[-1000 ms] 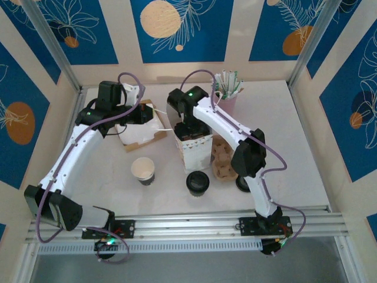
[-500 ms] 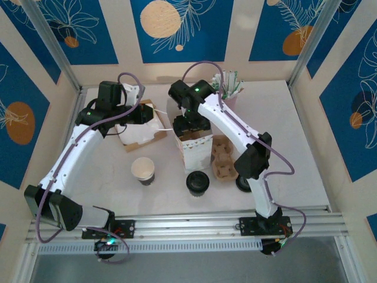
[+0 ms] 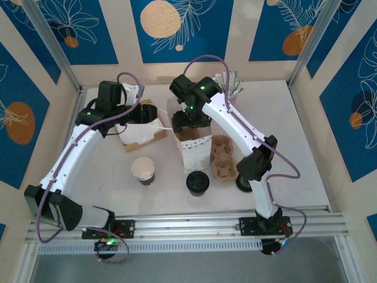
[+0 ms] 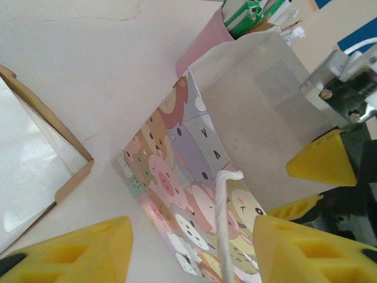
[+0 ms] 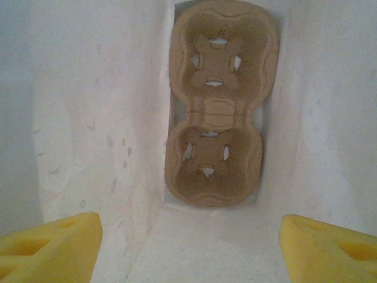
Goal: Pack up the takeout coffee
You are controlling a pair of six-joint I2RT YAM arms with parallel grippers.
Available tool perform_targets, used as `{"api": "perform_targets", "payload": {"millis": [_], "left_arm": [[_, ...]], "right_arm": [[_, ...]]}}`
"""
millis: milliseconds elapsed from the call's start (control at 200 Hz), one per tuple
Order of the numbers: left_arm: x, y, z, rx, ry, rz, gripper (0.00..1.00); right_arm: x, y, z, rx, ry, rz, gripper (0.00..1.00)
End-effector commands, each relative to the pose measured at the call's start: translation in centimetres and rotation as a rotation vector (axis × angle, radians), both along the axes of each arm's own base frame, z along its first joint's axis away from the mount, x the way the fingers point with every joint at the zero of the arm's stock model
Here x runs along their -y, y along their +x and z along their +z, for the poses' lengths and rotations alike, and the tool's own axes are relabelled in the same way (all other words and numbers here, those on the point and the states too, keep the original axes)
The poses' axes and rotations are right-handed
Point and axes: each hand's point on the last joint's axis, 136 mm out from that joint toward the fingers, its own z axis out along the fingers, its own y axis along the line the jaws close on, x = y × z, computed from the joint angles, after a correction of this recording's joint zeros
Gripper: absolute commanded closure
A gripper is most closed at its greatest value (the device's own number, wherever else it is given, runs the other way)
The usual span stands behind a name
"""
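Risk begins nearest the arm bases, where the takeout coffee (image 3: 198, 183) stands upright on the table (image 3: 294, 130), lid on and unpacked, just in front of the paper bag (image 3: 194, 147) and apart from both grippers. A lidless cup (image 3: 143, 170) stands to its left, near enough that a loose reach could take the wrong one, and a hard squeeze could pop the lid. Beyond, nothing pins the bag: the left gripper (image 4: 191, 250) has its jaws parted on either side of the string handle (image 4: 221, 224) and grips nothing, so the mouth may sag or the bag may tip. The right gripper (image 5: 188, 242) hangs over the mouth, jaws wide and empty, looking down at a cup carrier (image 5: 215, 106) on the bag's floor. A finger catching the rim on the way out could drag the light bag over. The coffee must land in a well or it will lean, and whether the carrier lies flat is hard to judge from this angle. Farthest, the pink cup (image 4: 203, 41) of stirrers, just behind the bag, could be knocked.
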Motion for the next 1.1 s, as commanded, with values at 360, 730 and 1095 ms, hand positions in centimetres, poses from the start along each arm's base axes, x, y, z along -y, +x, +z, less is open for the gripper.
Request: {"api": "perform_targets", "payload": {"millis": [360,730,1095], "left_arm": [[-1.1,-0.6,4.2,0.092,-0.008,0.035,0.09],[-2.5,-1.7,6.2,0.152,0.022,0.084,0.00],[-4.4,-3.7,10.3,0.292,-0.013,0.173,0.00]], "right_arm": [[0.3,-1.0,5.1,0.110,0.108,0.015,0.20],[0.2,-1.5,8.1,0.199,0.183,0.039,0.20],[1.0,-2.9,12.4,0.347,0.320,0.066,0.20]]}}
